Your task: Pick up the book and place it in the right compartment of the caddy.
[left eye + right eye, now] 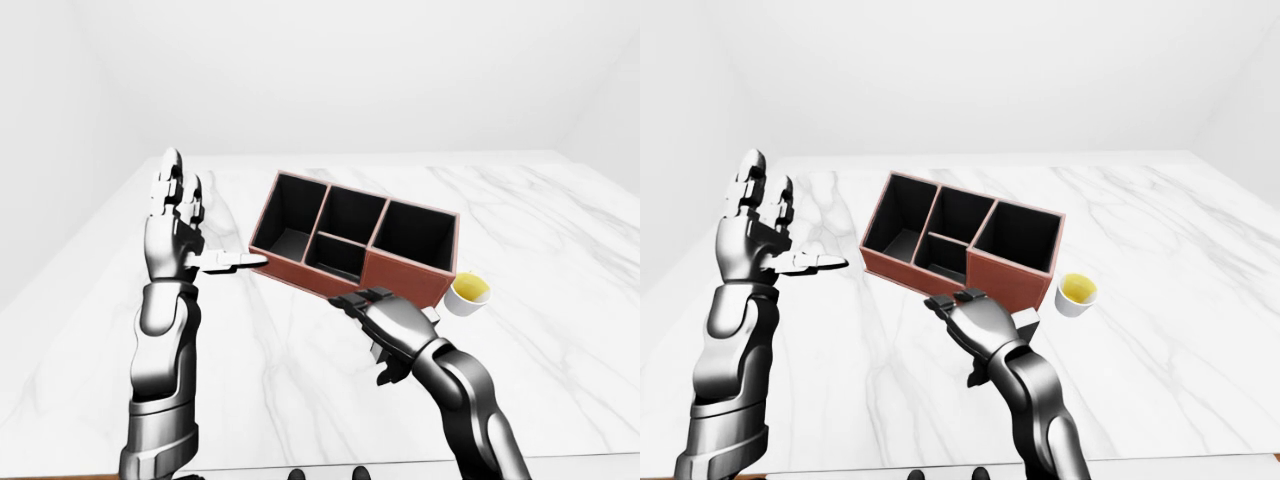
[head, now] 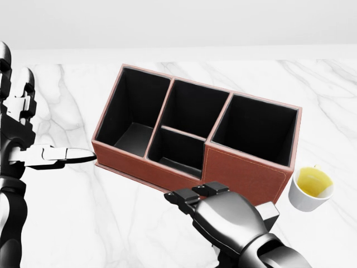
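The brown caddy (image 2: 245, 176) stands on the marble top, its black compartments showing nothing inside; the right compartment (image 2: 254, 128) is the large one at the view's right. My right hand (image 2: 192, 201) hovers just below the caddy's lower wall, fingers stretched toward it and open. The book (image 2: 270, 213) lies under this hand, with only a grey corner poking out at the wrist's right side. Whether the palm touches it I cannot tell. My left hand (image 2: 33, 139) is raised at the left edge, open, thumb pointing at the caddy's left end.
A small white cup (image 2: 311, 188) of yellow liquid stands right of the caddy's lower right corner. The white marble tabletop (image 1: 560, 220) spreads wide on all sides, and its edge runs along the bottom of the eye views.
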